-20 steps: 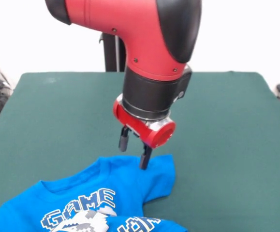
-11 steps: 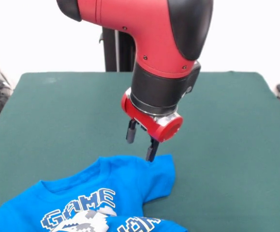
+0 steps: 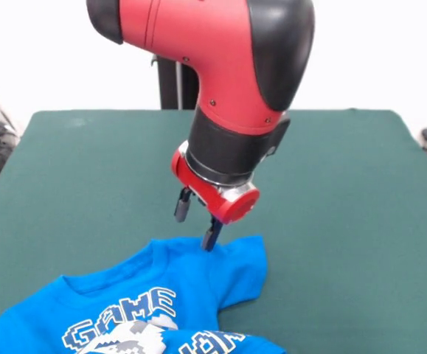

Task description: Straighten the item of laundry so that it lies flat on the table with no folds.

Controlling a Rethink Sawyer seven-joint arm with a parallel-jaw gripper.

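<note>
Blue T-shirt: lower body cut off by the bottom edge. Red arm: upper part cut off at top. Table: near edge out of frame.

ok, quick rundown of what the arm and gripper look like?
The arm has glossy red shells with black rounded joint caps and a black cylindrical wrist section. Below that sits a red ring flange with a round red cap. The gripper has two short, thin black fingers. No loose cables or markings are visible.

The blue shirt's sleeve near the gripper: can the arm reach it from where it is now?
Probably yes. The gripper is open just above the far edge of the blue shirt, by the sleeve, and nothing lies between them on the table.
</note>
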